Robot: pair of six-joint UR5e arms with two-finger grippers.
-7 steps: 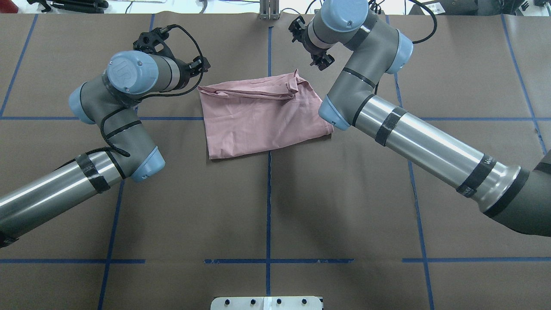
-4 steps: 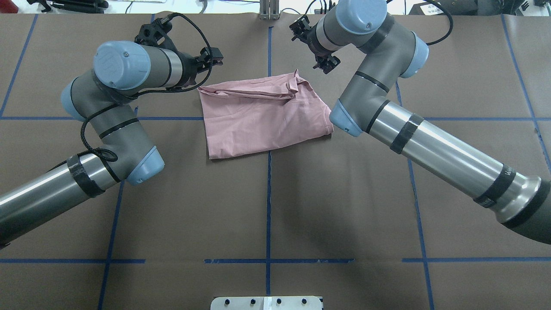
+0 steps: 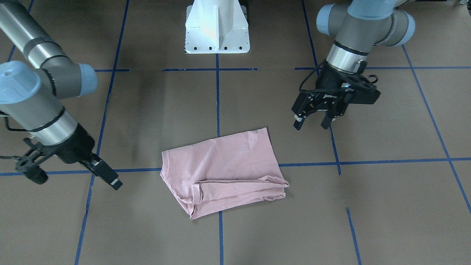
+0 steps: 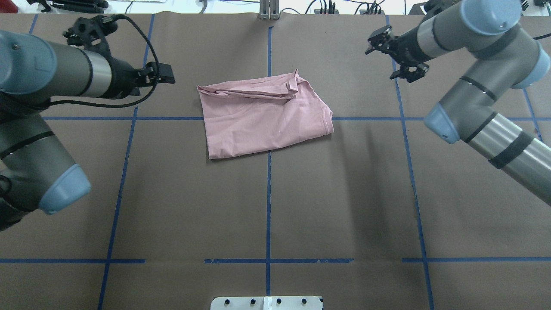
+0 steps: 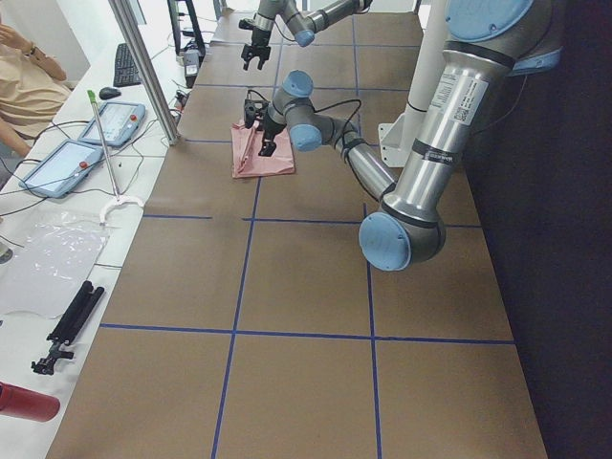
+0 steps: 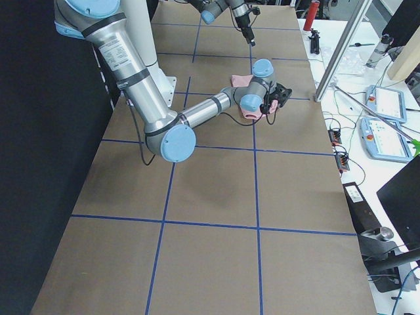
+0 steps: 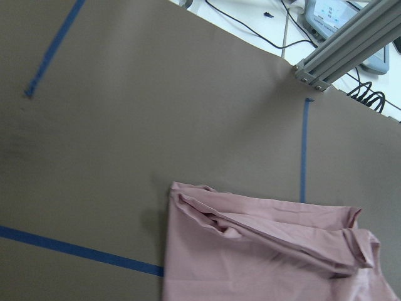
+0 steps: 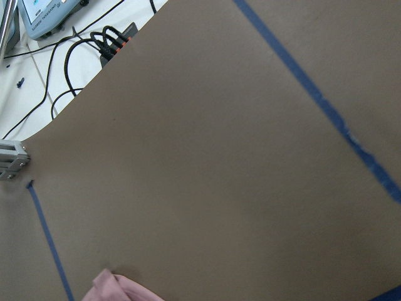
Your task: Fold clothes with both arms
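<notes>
Fingers on the left gripper (image 3: 311, 124) stood apart, holding nothing; the right gripper (image 4: 387, 58) looked open too, and empty. Between them on the brown table (image 4: 344, 193), well clear of both, lay the pink shirt (image 4: 262, 120), folded, its far edge bunched in loose layers. We judged a pinch there might catch one layer and drag the fold open. We saw no print on the shirt; a label (image 5: 459, 91) on the left arm (image 5: 416, 191) was too small to read.
</notes>
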